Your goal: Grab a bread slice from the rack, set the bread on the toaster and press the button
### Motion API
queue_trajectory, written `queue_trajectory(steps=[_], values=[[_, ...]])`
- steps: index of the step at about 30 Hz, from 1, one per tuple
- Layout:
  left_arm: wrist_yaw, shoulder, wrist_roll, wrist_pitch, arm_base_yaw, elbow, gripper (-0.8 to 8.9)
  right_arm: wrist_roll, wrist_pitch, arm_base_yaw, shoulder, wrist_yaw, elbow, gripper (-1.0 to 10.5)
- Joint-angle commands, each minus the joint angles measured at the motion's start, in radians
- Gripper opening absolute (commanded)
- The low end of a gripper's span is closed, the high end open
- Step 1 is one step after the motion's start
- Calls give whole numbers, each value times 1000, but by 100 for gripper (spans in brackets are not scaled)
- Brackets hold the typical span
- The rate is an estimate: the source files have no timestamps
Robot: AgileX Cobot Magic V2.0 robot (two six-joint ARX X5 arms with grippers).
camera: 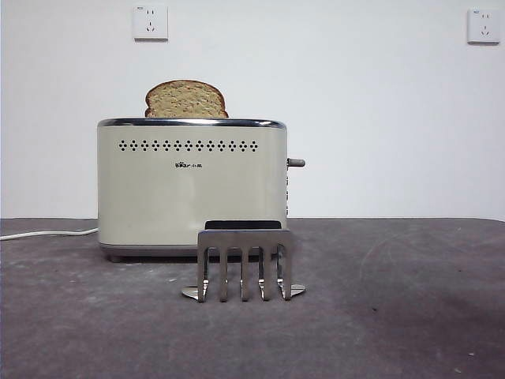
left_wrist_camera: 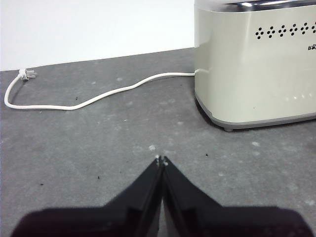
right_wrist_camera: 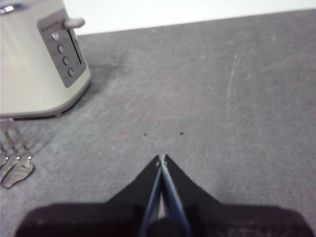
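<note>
Looking across the table, I see the bread (camera: 187,99) standing half-sunk in the toaster (camera: 189,189), the empty rack (camera: 245,264) just in front of it, the button (camera: 296,163) up on its end, and my left gripper (left_wrist_camera: 161,160) and right gripper (right_wrist_camera: 161,159) both pinched together, clear of the toaster.

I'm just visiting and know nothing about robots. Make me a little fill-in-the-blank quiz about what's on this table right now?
1. The slice of bread sticks up out of the ___.
2. The steel rack holds ___ slices.
3. The white power cord lies on the table, its plug ___.
4. The left pincer and the right pincer both have their jaws ___.

Missing words: toaster; no; unplugged; shut
</note>
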Motion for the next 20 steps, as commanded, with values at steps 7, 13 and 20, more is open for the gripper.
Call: queue_trajectory(steps=[7, 13, 20], values=[[-2, -1, -9, 2, 3, -14, -3, 70, 4, 2, -3, 3, -11, 1], [-2, -1, -9, 2, 3, -14, -3, 70, 4, 2, -3, 3, -11, 1], [-2, -1, -9, 2, 3, -14, -3, 70, 4, 2, -2, 3, -11, 1]])
